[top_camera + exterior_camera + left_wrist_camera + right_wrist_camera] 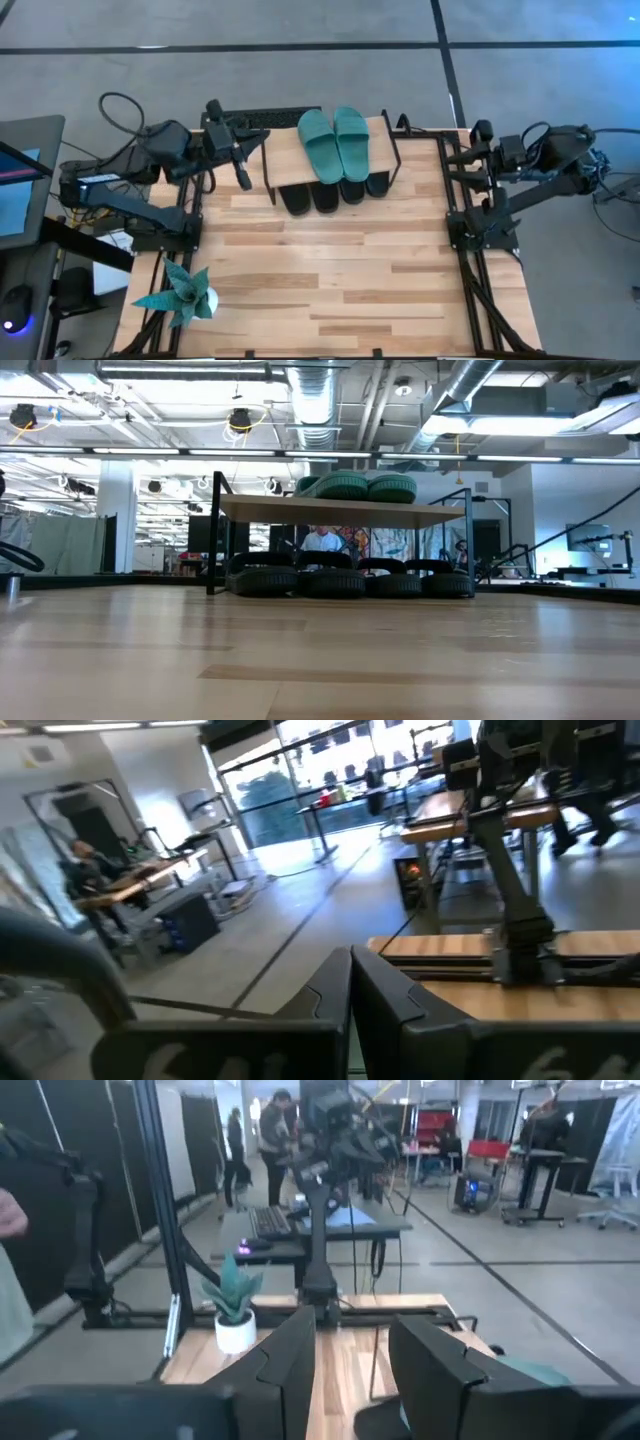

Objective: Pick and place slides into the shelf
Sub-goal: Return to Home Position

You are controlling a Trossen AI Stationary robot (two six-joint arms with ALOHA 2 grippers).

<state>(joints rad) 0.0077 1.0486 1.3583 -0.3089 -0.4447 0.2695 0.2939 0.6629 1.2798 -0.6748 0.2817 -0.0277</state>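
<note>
High view: left jaws, closed and empty, hang near the slanted light-wood shelf [283,150] with its teal and black rubber slides [336,143]; right jaws, parted and empty, sit farther off.

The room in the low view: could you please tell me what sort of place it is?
Most likely a robotics lab in an open, industrial-style hall: bare ceiling ducts run overhead, and the left wrist view shows a person at a desk on a wide concrete floor.
</note>
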